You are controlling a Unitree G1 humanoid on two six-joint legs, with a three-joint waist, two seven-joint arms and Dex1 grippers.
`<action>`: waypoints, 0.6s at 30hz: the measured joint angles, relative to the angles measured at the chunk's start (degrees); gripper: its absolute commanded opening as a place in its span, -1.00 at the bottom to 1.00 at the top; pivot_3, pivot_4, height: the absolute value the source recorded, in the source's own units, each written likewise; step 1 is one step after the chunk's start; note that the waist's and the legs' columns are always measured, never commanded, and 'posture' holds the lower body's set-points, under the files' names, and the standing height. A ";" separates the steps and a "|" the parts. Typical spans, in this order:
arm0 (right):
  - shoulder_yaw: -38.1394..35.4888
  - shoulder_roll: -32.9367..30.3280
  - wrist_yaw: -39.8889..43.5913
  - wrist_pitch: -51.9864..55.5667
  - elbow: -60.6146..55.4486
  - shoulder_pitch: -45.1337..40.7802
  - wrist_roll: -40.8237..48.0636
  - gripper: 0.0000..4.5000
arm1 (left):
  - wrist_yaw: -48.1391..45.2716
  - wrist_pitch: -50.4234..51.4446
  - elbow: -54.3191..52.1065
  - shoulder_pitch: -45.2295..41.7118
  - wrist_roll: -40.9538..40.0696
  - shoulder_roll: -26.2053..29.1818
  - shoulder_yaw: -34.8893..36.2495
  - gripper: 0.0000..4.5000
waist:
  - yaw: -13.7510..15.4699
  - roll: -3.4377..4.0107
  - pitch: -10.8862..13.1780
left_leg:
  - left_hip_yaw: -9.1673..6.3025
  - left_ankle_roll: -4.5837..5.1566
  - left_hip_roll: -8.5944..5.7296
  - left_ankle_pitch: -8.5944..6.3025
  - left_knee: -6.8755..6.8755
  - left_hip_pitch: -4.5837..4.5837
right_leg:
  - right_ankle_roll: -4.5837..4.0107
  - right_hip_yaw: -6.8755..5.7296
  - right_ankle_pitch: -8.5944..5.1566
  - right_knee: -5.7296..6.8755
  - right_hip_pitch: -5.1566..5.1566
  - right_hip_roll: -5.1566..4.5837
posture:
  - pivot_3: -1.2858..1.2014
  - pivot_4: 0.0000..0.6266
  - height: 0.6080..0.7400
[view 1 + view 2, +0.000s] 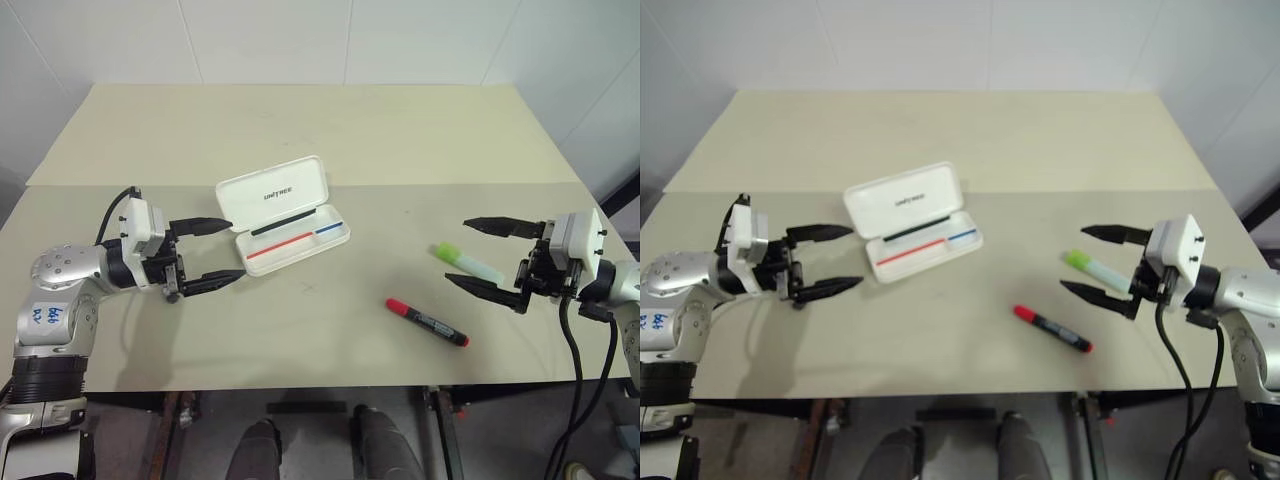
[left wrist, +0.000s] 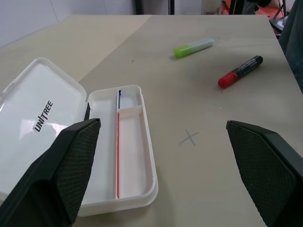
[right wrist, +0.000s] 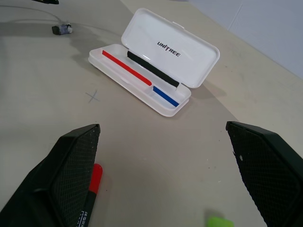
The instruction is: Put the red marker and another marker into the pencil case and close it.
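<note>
The white pencil case (image 1: 285,215) lies open on the table, lid up with "UNITREE" on it, red, black and blue stripes inside. The red marker (image 1: 427,322), red cap and black barrel, lies flat toward the table's front, right of centre. The other marker (image 1: 466,262), lime-green cap and pale body, lies just beyond it to the right. My left gripper (image 1: 221,251) hovers open left of the case, holding nothing. My right gripper (image 1: 468,253) hovers open beside the green marker, its fingers either side of the marker's far end in the eye views, above it and empty.
A small pencilled cross (image 2: 189,137) marks the table between the case and the markers. The table's front edge (image 1: 320,388) runs well this side of both grippers. A black cable (image 1: 570,350) hangs from my right wrist.
</note>
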 measured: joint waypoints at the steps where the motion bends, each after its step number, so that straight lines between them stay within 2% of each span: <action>1: 0.02 0.30 -0.27 0.00 0.02 -0.14 0.00 1.00 | 0.32 -0.01 0.00 -0.01 0.23 -0.03 -0.09 0.98 | -0.03 0.00 0.00 | 0.00 0.00 0.00 0.00 0.00 0.00 | 0.00 0.00 0.00 0.00 0.00 0.00 | 0.03 -0.52 1.00; 13: 0.45 2.49 -3.51 0.12 -2.06 0.45 -0.86 1.00 | 2.72 0.51 -0.12 -1.10 1.69 -2.26 -3.48 0.98 | 0.10 0.00 0.00 | -0.01 0.00 0.00 0.00 0.04 0.00 | 0.05 0.00 0.03 0.04 0.00 0.00 | 0.03 -0.52 1.00; 16: 0.86 3.25 -4.09 0.11 -1.97 -0.26 -1.19 1.00 | 2.82 -0.10 -0.06 -1.35 2.85 -2.26 -4.19 0.71 | -0.07 0.00 0.00 | 0.00 0.00 0.00 0.00 0.04 0.02 | 0.05 0.00 0.03 0.05 0.00 0.01 | 0.03 -0.52 1.00; 18: 1.87 3.96 -4.32 0.10 -1.97 -0.77 -1.19 1.00 | 2.99 -0.44 -0.05 -1.34 3.69 -2.27 -5.02 0.42 | -0.09 0.00 0.00 | 0.00 0.00 0.00 0.00 0.03 0.02 | 0.05 0.00 0.03 0.07 0.00 0.02 | 0.03 -0.52 1.00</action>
